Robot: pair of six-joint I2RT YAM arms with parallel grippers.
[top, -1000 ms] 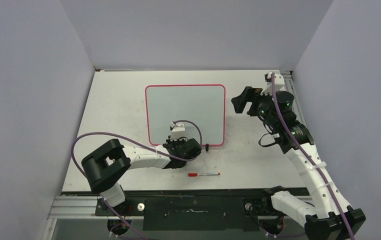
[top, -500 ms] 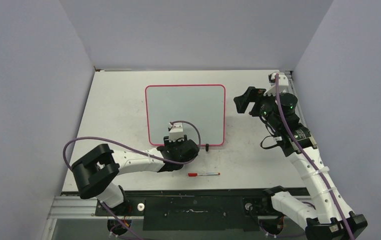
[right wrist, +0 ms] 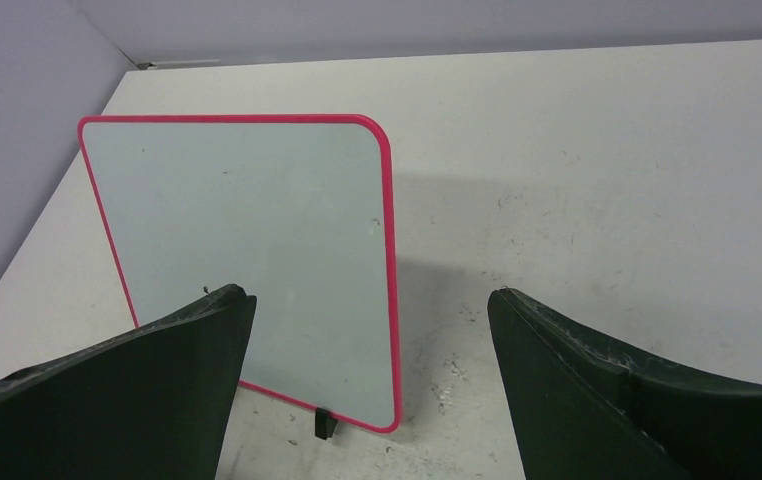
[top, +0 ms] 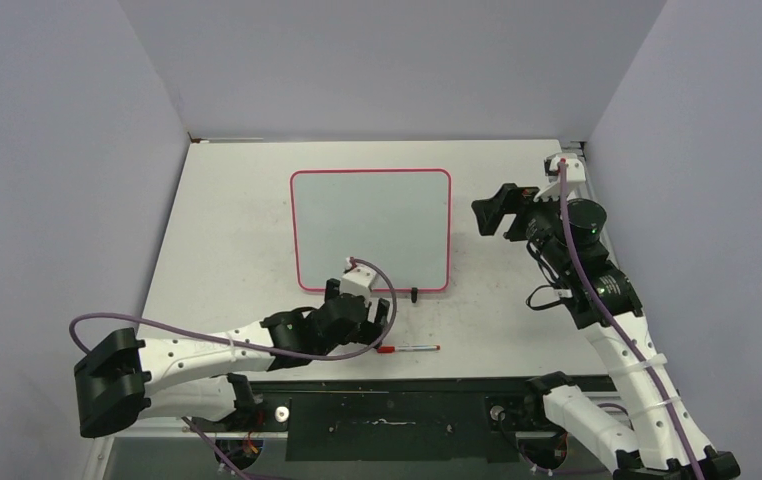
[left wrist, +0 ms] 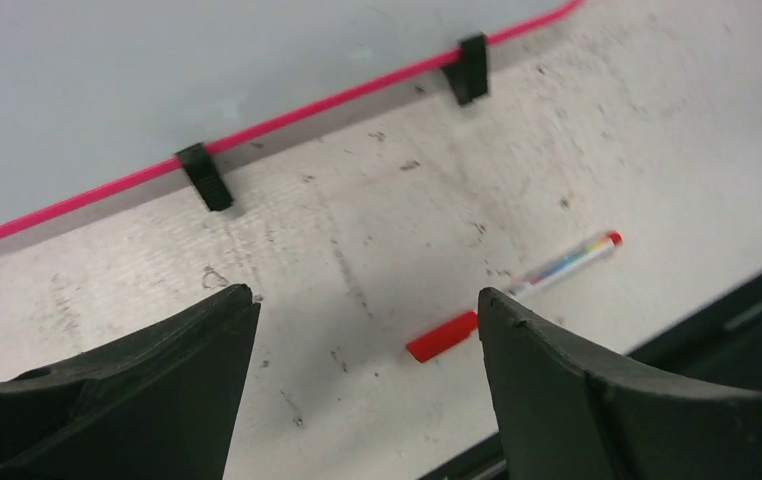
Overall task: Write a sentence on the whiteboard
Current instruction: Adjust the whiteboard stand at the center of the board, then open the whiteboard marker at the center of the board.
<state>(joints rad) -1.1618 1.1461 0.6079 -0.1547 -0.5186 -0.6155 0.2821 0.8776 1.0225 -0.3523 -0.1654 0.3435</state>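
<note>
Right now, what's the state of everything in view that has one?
whiteboard: standing upright on the table, face blank, nothing written
marker: lying loose on the table, red cap on
left fingers: open, empty, near the marker
right fingers: open, empty, facing the whiteboard

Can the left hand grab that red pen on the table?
Probably yes. The left hand is open, and the red-capped marker lies just ahead of it, alone on the table, with nothing standing between them.
</note>
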